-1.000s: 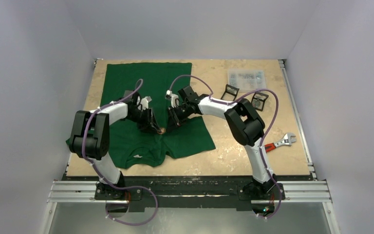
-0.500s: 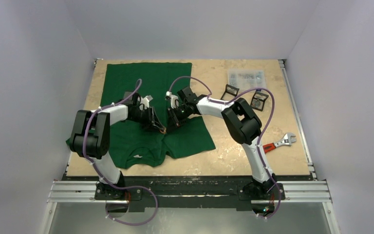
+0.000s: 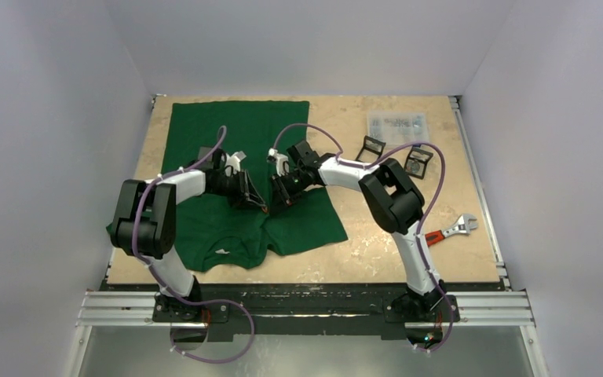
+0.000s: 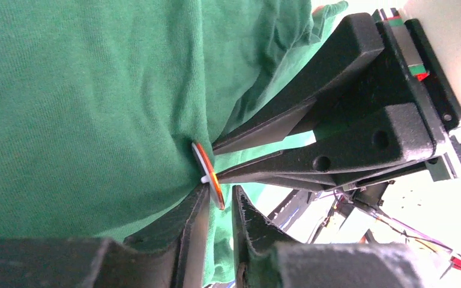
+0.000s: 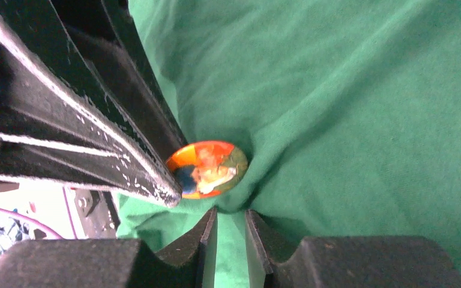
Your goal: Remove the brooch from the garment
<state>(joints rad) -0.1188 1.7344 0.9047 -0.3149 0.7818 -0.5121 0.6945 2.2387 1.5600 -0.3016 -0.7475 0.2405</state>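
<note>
The garment (image 3: 235,133), a dark green T-shirt, lies spread on the left half of the table. The brooch (image 5: 210,169), a round orange badge, is pinned to a bunched fold of it and shows edge-on in the left wrist view (image 4: 207,174). My left gripper (image 4: 219,195) has its jaws narrowly open around the brooch's lower rim, with a thin gap on one side. My right gripper (image 5: 231,213) has its jaws slightly open around the garment fold just below the brooch. From above, the left gripper (image 3: 257,204) and the right gripper (image 3: 275,203) meet tip to tip.
A clear plastic box (image 3: 396,126) stands at the back right. Two small black cases (image 3: 372,147) (image 3: 418,162) lie near it. A red-handled wrench (image 3: 451,229) lies at the right edge. White walls enclose the table.
My left jaws have narrowed around the brooch's rim. The left gripper has shifted slightly, with the fold between the grippers. The right jaws stand slightly open.
</note>
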